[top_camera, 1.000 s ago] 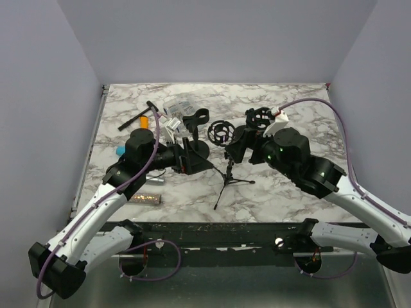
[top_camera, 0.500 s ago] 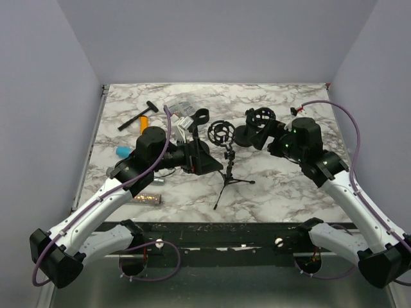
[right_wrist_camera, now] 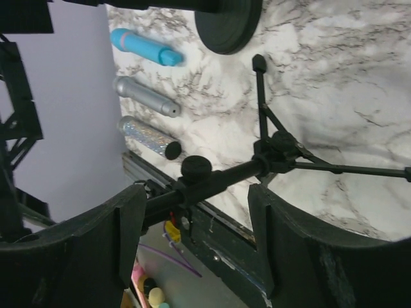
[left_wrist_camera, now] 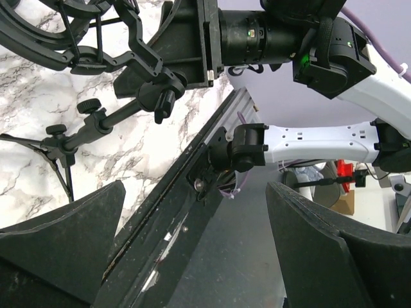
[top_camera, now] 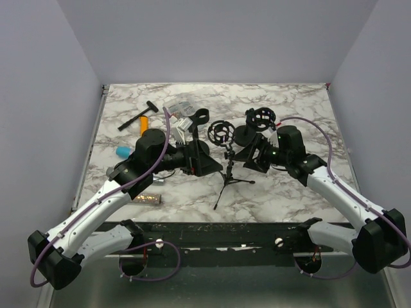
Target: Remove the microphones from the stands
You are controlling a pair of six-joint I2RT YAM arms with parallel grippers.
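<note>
stand (top_camera: pixel 228 172) rises mid-tabletop with its mount (top_camera: pixel 221 133) on top; whether a mic sits inside i cannot tell; right hand (right_wrist_camera: pixel 196 202) straddles the stand's pole, fingers apart, likely to steady it; left hand (left_wrist_camera: pixel 196 212) gapes empty beside the mount, likely poised to pull

My left arm rises from its base at seven o'clock, elbow bent, forearm slanting toward one o'clock. The wrist turns my left gripper (top_camera: pixel 213 165) to point at three o'clock, fingers (left_wrist_camera: pixel 58 250) spread wide. My right arm comes up from five o'clock, forearm toward ten. My right gripper (top_camera: pixel 243 156) faces nine o'clock, fingers (right_wrist_camera: pixel 90 250) parted. The two grippers face each other, near but apart.
</note>
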